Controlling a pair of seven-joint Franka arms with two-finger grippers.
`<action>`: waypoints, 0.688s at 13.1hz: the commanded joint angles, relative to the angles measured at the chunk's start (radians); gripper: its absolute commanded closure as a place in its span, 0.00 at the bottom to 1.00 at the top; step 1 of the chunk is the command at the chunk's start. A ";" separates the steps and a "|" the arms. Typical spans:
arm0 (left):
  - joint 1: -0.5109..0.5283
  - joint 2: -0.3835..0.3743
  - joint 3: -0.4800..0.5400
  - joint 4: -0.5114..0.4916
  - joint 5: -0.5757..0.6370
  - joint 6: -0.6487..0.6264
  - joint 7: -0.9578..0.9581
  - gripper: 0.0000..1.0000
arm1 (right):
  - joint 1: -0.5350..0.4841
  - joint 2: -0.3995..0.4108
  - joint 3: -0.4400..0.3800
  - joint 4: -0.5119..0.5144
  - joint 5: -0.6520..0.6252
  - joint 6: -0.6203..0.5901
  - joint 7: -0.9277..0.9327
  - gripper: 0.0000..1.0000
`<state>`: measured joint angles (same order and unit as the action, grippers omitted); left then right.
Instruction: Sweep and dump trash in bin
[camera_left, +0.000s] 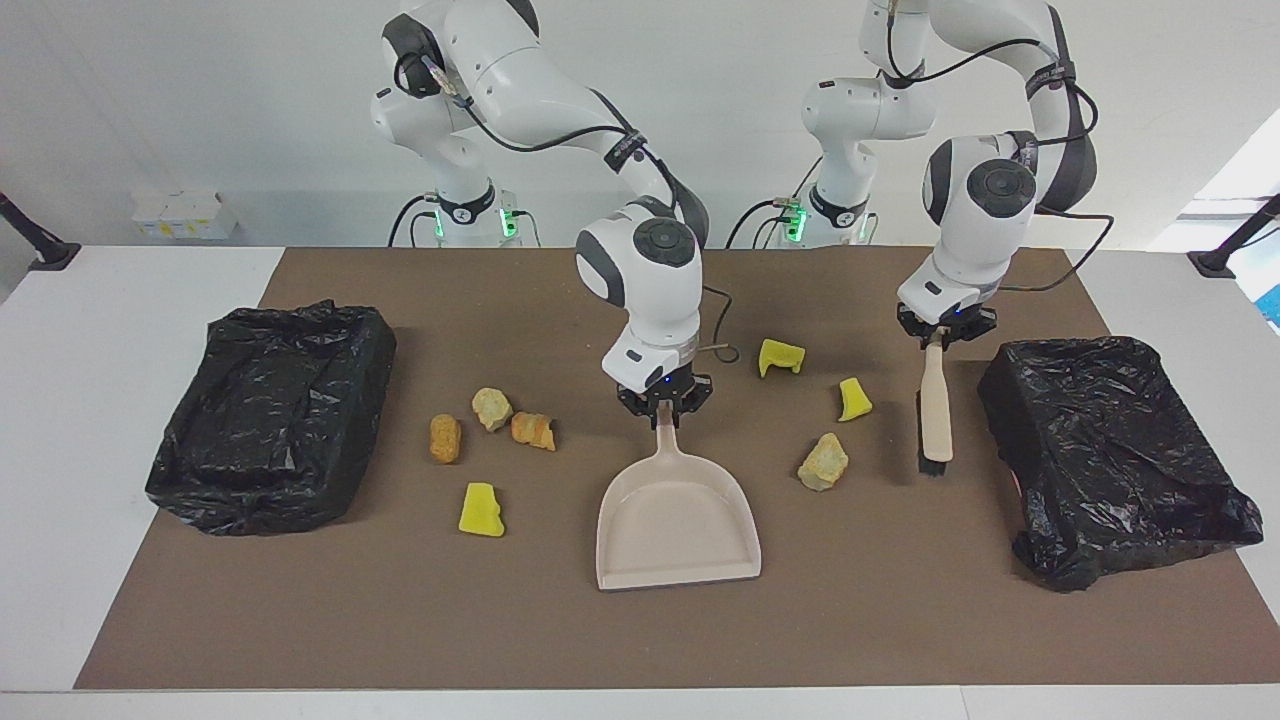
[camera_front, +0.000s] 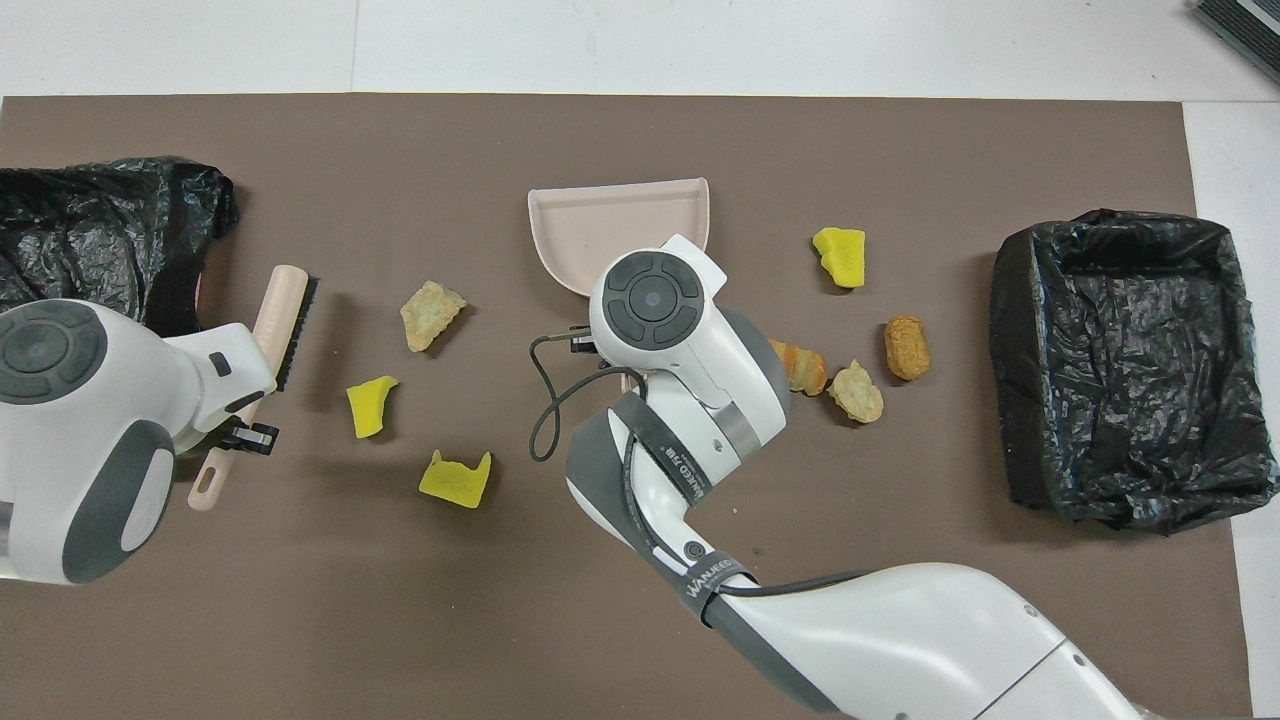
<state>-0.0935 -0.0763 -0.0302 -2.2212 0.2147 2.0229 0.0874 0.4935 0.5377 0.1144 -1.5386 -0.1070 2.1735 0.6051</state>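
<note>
On a brown mat (camera_left: 640, 640) covering the table: two bins lined with black bags, one bin (camera_left: 272, 415) at the right arm's end, the other bin (camera_left: 1110, 455) at the left arm's end. Mid-mat, a beige dustpan (camera_left: 678, 520), pan mouth pointing away from the robots, handle clamped in the right gripper (camera_left: 662, 408), fingers pinched onto the handle's top end. Beside the left-end bin, a brush (camera_left: 936, 410) held roughly level in the left gripper (camera_left: 945, 335), clenched on the handle, bristles down at the mat.

Trash in seven lumps, all on the mat, none in the dustpan or the bins. Toward the right arm's end: a yellow chunk (camera_left: 481, 511) farthest from the robots, an orange-brown piece (camera_left: 445, 438), a pale tan lump (camera_left: 491, 407) and an orange lump (camera_left: 533, 430) just beside each other. Between dustpan and brush: a beige lump (camera_left: 823, 463) near the pan, a small yellow wedge (camera_left: 853, 399) nearer the robots, a notched yellow chunk (camera_left: 780, 357) nearest the robots. No lump touching the brush.
</note>
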 joint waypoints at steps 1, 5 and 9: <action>0.015 -0.003 -0.011 -0.032 0.012 0.016 0.015 1.00 | -0.009 -0.012 0.007 -0.017 -0.017 0.014 0.013 1.00; 0.003 -0.013 -0.013 -0.069 0.011 0.017 0.018 1.00 | -0.020 -0.061 0.008 -0.025 -0.016 -0.064 -0.074 1.00; -0.005 -0.017 -0.019 -0.084 0.006 0.010 0.018 1.00 | -0.041 -0.178 0.010 -0.109 0.010 -0.199 -0.420 1.00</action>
<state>-0.0962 -0.0669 -0.0446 -2.2812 0.2147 2.0230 0.0980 0.4813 0.4514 0.1116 -1.5603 -0.1048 2.0111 0.3287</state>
